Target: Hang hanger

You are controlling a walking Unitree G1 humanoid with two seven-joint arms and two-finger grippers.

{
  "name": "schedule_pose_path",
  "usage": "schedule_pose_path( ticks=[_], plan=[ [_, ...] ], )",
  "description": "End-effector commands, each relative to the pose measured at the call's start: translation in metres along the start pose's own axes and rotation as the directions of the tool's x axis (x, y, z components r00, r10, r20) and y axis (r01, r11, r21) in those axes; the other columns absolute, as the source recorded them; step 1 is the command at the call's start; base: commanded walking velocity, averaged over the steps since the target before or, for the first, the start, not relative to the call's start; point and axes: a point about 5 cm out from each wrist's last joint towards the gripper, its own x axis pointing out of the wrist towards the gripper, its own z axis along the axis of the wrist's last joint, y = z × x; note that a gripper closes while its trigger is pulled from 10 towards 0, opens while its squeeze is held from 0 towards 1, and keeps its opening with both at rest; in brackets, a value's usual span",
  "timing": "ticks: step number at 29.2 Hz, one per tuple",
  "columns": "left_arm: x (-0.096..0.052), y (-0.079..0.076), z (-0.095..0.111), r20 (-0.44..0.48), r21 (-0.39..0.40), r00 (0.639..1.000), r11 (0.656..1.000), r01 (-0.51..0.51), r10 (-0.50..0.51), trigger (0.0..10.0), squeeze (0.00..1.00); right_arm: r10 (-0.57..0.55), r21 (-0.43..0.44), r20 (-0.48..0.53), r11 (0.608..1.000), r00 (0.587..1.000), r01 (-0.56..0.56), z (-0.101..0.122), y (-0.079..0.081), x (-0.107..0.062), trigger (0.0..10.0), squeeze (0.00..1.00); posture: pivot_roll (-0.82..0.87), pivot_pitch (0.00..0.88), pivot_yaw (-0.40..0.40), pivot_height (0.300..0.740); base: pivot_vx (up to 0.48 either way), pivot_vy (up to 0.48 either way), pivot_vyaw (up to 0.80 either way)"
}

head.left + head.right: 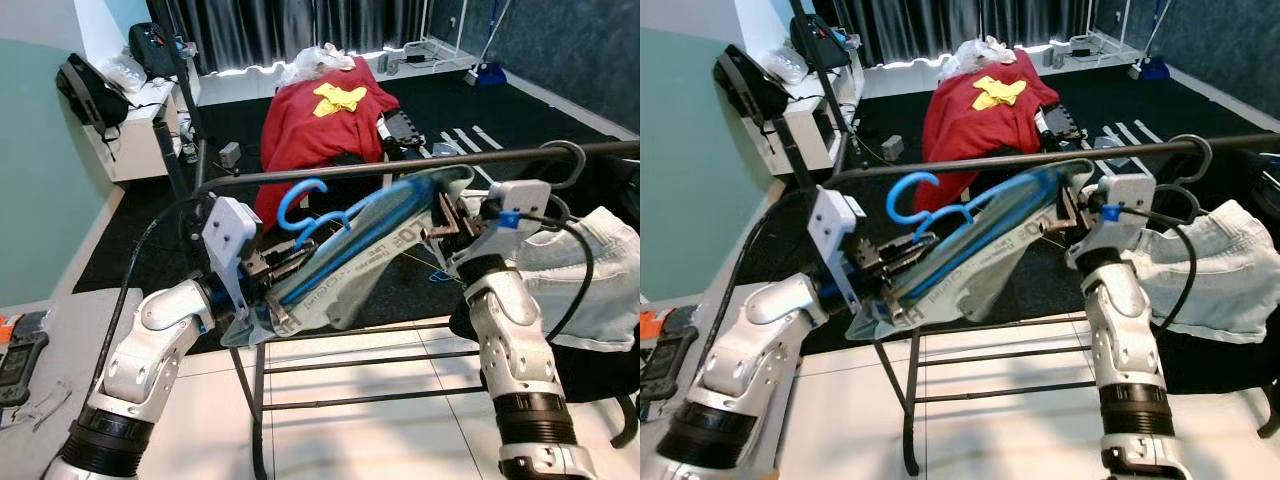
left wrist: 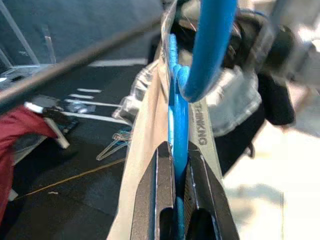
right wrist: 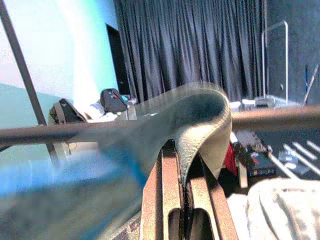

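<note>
Blue hanger clamped by left hand; right hand pinches its grey garment.

Home room: clothes rack rail, black curtains, white shelf, dark carpet.

Both silver arms are raised and angled inward. The left gripper and the right gripper each have their 2 fingers clamped.

Glossy blue plastic hanger; pale cloth garment; dark, seemingly metal rail.
</note>
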Motion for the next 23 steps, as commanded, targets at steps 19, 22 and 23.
schedule_pose_path(
  ticks=[19,22,23],
  plan=[
    [-0.021,0.001,0.027,0.158,-0.123,0.985,0.989,0.082,-0.063,0.0,0.00,-0.149,-0.135,-0.183,0.983,0.972,0.125,-0.011,-0.070,-0.029,0.0,0.00,-0.09,0.044,0.057,0.740,0.000,0.000,0.00],
    [-0.019,0.001,0.031,0.198,-0.155,0.979,0.985,0.081,-0.049,0.0,0.00,-0.138,-0.111,-0.204,0.987,0.969,0.118,-0.017,-0.067,-0.029,0.0,0.00,-0.09,0.044,0.057,0.740,0.000,0.000,0.00],
    [-0.017,0.001,0.033,0.215,-0.169,0.975,0.982,0.084,-0.046,0.0,0.00,-0.131,-0.103,-0.215,0.988,0.968,0.111,-0.020,-0.065,-0.030,0.0,0.00,-0.09,0.043,0.056,0.740,0.000,0.000,0.00]
  ],
)
